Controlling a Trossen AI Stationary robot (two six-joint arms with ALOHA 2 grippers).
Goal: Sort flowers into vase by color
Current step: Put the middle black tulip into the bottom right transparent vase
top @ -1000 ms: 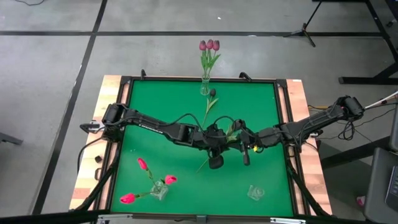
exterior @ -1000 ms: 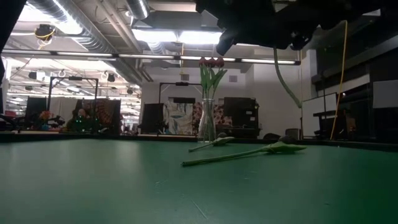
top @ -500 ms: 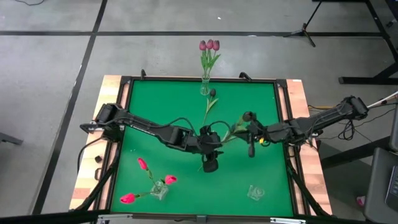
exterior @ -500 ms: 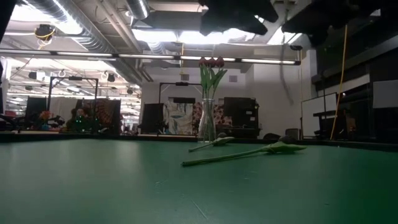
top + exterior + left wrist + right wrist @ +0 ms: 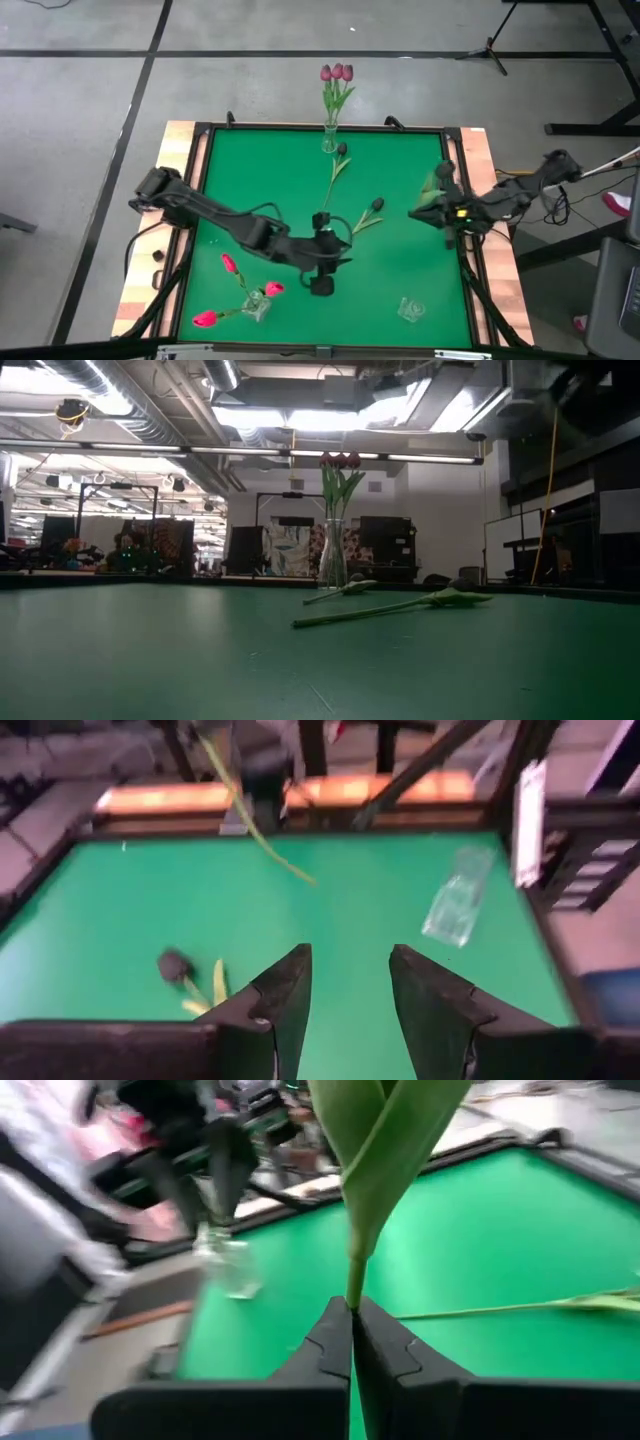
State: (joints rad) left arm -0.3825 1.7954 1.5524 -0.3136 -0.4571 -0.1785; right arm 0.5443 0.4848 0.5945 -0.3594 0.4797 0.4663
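My right gripper [image 5: 447, 207] is near the table's right edge, shut on a tulip with broad green leaves [image 5: 433, 186]. My left gripper [image 5: 325, 270] hovers open over the table's near middle, holding nothing [image 5: 345, 1010]. Two near-black tulips lie flat on the green mat [image 5: 338, 165] [image 5: 366, 215], and both show in the low view [image 5: 345, 588] [image 5: 400, 605]. A vase at the far edge [image 5: 329, 140] holds three mauve tulips [image 5: 337, 73]. A vase at the near left [image 5: 255, 306] holds pink-red tulips [image 5: 206, 319]. My right gripper pinches the tulip's thin stem [image 5: 353, 1292] between its two shut fingers [image 5: 330, 1342], just below where the leaves begin. The flower is lifted clear of the table, and its leaves [image 5: 385, 1150] stand out beyond the fingertips.
An empty clear vase [image 5: 410, 310] stands near the table's near right corner, and it also shows in the left wrist view [image 5: 455, 905] [image 5: 230, 1265]. The mat's left half between the two filled vases is bare. The wooden table rim [image 5: 480, 150] lies just behind my right gripper.
My right gripper has carried the tulip from the table's middle toward the right edge. My left gripper has drawn back from the middle toward the near edge. Both have left the low view. The two tulips on the mat have stayed put.
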